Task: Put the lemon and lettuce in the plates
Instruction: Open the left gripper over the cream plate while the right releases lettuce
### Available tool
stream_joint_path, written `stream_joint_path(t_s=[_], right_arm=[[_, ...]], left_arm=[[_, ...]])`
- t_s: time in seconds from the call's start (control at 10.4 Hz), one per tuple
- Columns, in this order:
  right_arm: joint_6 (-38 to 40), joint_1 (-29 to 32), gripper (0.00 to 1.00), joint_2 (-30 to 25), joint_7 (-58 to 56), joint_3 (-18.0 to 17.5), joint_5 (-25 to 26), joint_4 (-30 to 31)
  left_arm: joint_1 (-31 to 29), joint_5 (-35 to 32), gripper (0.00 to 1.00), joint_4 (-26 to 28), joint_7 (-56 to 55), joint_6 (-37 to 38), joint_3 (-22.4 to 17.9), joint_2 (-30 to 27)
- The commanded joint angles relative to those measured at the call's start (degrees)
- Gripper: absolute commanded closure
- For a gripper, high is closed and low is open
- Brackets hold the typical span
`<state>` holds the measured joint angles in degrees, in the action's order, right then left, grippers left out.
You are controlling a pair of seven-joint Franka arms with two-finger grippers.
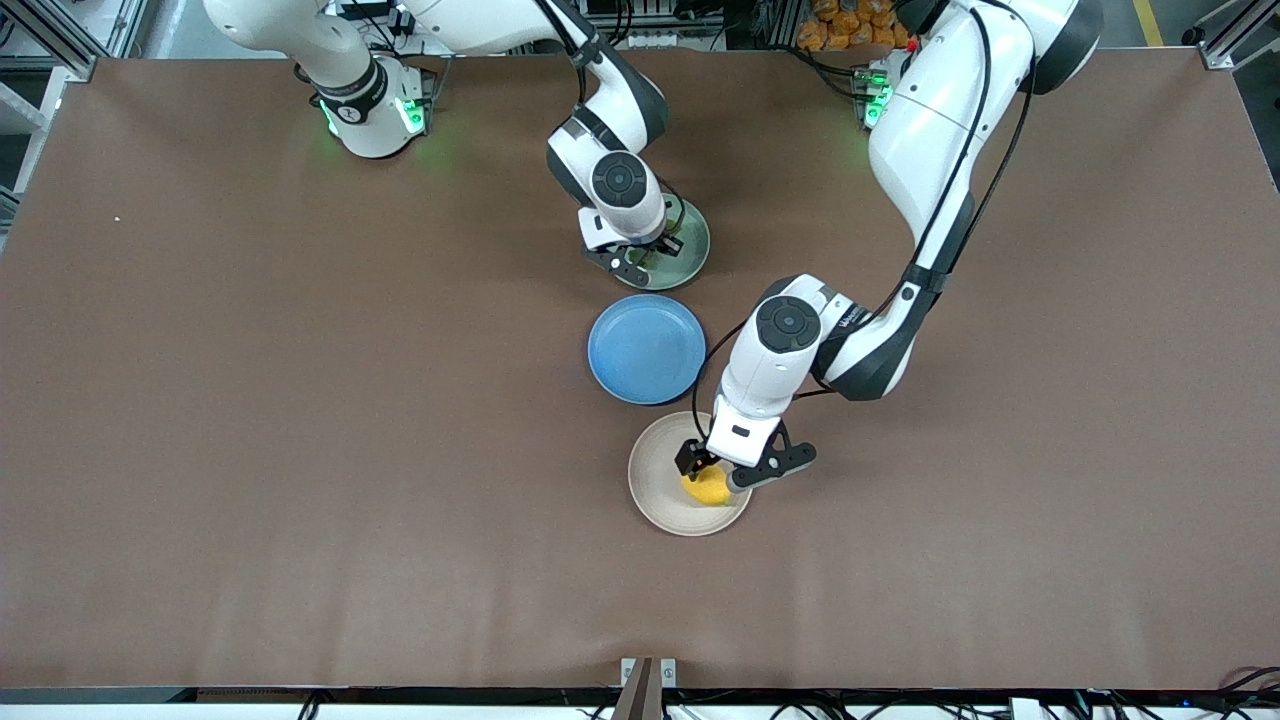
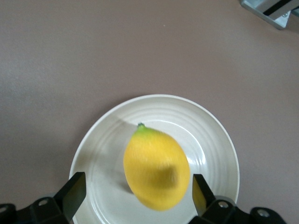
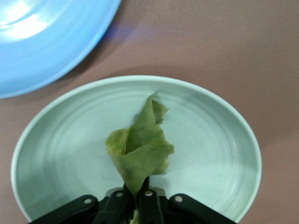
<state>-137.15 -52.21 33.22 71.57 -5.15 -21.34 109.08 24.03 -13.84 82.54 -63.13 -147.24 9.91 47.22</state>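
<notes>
The yellow lemon (image 1: pixel 707 487) is in the beige-white plate (image 1: pixel 655 470), toward the plate's left-arm side. My left gripper (image 1: pixel 712 474) is just above it, open, with a finger on either side and neither pressing on it. In the left wrist view the lemon (image 2: pixel 156 170) looks sharp between the spread fingers (image 2: pixel 74 190) over the plate (image 2: pixel 212 140). My right gripper (image 1: pixel 637 262) is over the pale green plate (image 1: pixel 692 250), shut on the lettuce (image 3: pixel 140 149). The leaf hangs from the closed tips (image 3: pixel 138 198) above that plate (image 3: pixel 210 140).
A blue plate (image 1: pixel 645 348) lies between the two task plates; its rim also shows in the right wrist view (image 3: pixel 46 37). The left arm's wrist hangs over the table beside the blue plate. Bare brown tabletop (image 1: pixel 300 400) lies all round.
</notes>
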Motion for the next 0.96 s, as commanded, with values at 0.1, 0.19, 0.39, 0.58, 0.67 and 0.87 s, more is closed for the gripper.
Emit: stream_joint_path(t_s=[0.1,0.19,0.39,0.58,0.67,0.87], right_arm=[[1.97,0.17,0.00,-0.17,0.33,0.75,-0.19,-1.76],[5.02,0.70,0.00,-0.26,-0.03,0.93,-0.19,-3.33],[14.50,2.80,0.00,-0.17,-0.03,0.93,0.59,-7.99],[21.10,4.74,0.00,-0.35,-0.47,0.84,2.44,-10.90],[24.44,5.88,0.00,-0.43,-1.77,0.84,2.88,-12.21],[34.26,8.43,0.00,-0.78,-5.99,1.19,5.24,-16.33]], left_arm=[[-3.10,-0.92,0.00,0.69,-1.03,3.08,-0.51,-1.68],[-4.41,-0.92,0.00,0.78,-1.03,5.53,-0.51,-2.39],[-6.87,-0.92,0.00,0.78,-0.77,9.59,-0.51,-4.06],[-8.90,-0.84,0.00,1.13,-0.68,13.62,-0.42,-5.47],[-9.87,-0.66,0.00,2.88,-0.94,14.08,-0.33,-6.69],[-12.50,-0.66,0.00,7.97,-0.95,13.73,0.28,-10.28]])
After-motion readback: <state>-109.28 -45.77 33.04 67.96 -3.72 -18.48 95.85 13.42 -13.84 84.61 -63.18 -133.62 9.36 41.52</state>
